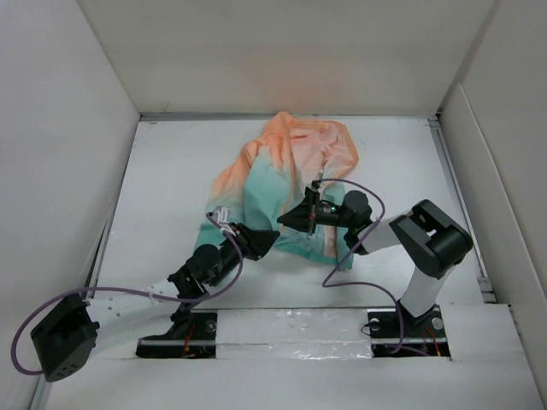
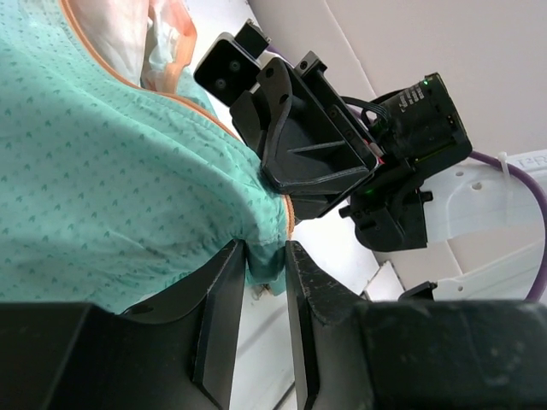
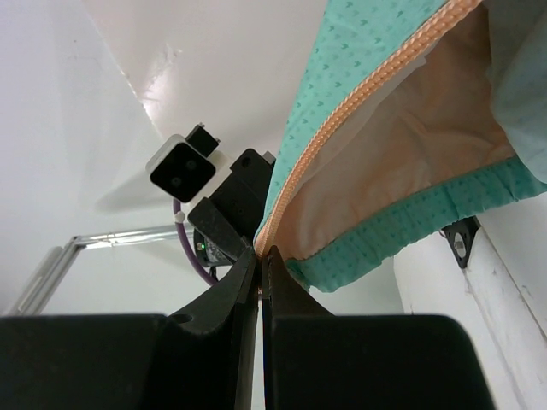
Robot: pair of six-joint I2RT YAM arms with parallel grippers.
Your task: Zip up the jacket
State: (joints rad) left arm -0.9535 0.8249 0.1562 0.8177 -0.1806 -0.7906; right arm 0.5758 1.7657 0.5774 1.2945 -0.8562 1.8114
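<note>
The jacket (image 1: 286, 166) lies crumpled mid-table, orange at the far end and teal near the arms. My left gripper (image 1: 272, 240) is at its near hem. In the left wrist view the left gripper (image 2: 265, 260) is closing on a fold of the teal hem (image 2: 267, 249), with teal cloth (image 2: 102, 171) spread to the left. My right gripper (image 1: 288, 220) meets the hem from the right. In the right wrist view the right gripper (image 3: 259, 256) is shut on the bottom end of the orange zipper (image 3: 359, 94), which runs up and right. The two grippers are almost touching.
White walls enclose the table on three sides. A purple cable (image 1: 355, 256) loops beside the right arm, and another (image 1: 34, 325) by the left arm's base. The right gripper's body (image 2: 299, 145) fills the middle of the left wrist view.
</note>
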